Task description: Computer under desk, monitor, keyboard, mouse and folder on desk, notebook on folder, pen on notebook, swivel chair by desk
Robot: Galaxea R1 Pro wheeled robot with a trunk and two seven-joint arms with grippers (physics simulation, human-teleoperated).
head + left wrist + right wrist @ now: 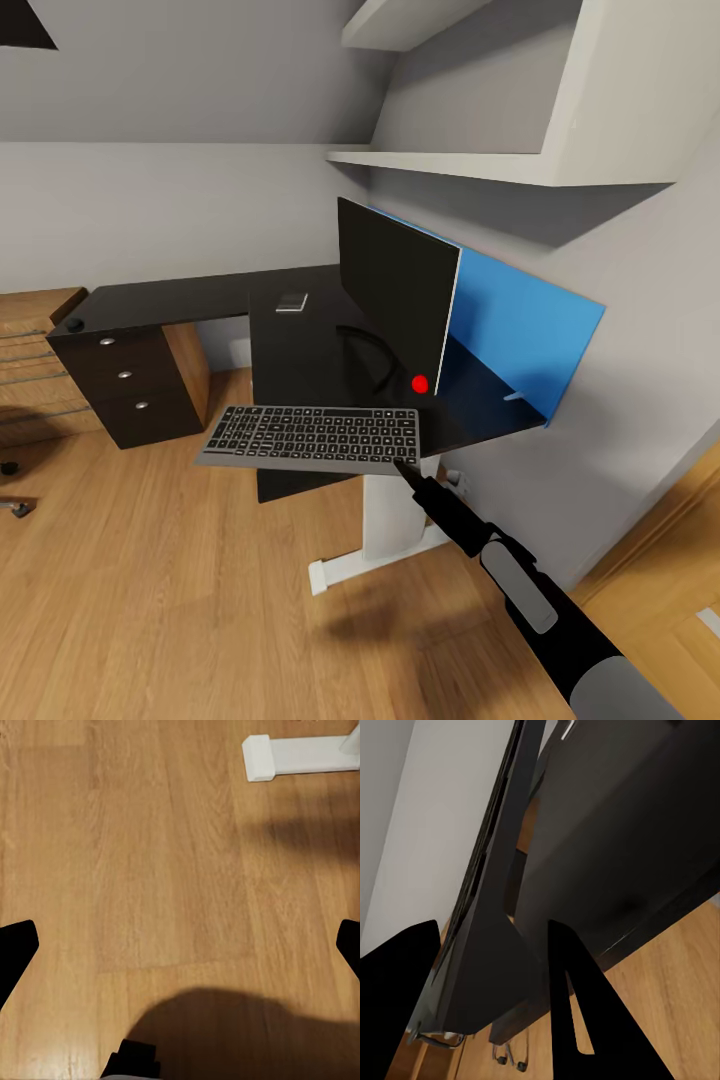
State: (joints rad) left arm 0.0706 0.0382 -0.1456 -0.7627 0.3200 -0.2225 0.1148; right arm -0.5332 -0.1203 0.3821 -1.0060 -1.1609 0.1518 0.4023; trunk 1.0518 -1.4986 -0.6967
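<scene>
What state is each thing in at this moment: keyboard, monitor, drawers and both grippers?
keyboard: held level at the desk's front edge, not yet set down
monitor: upright on the desk, screen dark
drawers: all three shut
right gripper: shut on the keyboard's edge
left gripper: open, over bare floor

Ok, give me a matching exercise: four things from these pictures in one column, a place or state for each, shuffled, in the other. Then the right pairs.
Things:
1. keyboard
2. monitor
3. left gripper
4. desk

Places or states:
A. standing on the desk in front of the blue back panel
B. held at its edge by the right gripper, level with the desk's front edge
C. open, over bare wood floor
D. black-topped, with a three-drawer unit at one end

Pairs: 1-B, 2-A, 3-C, 4-D
</scene>
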